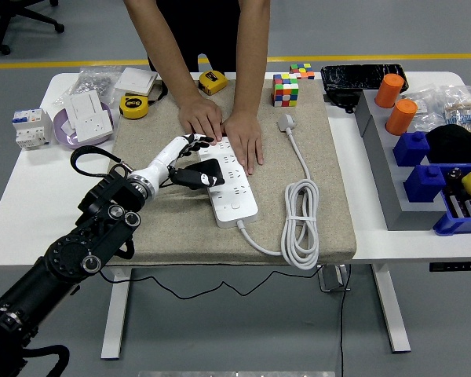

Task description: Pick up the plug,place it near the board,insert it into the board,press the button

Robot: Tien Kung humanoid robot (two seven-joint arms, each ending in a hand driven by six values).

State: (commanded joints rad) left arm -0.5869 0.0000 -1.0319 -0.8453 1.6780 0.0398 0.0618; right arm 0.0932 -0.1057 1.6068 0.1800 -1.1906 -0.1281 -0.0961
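A white power strip [234, 195] lies on the beige mat [330, 181]. A black plug [202, 173] sits at its left edge, about halfway along; how deep it is seated is unclear. My left hand [186, 149] is low, right at the plug with its white fingers [195, 140] spread, holding nothing. At the strip's far end, a person's two hands [243, 140] press flat on it. The strip's button is visible near its near end.
The strip's white cord lies coiled [301, 228] at the mat's right, its white plug [286, 122] near a colour cube [285, 89]. Tape measures [133, 104], wall sockets [86, 114] and a breaker [30, 128] sit at the left. Grey and blue bins [424, 169] stand right.
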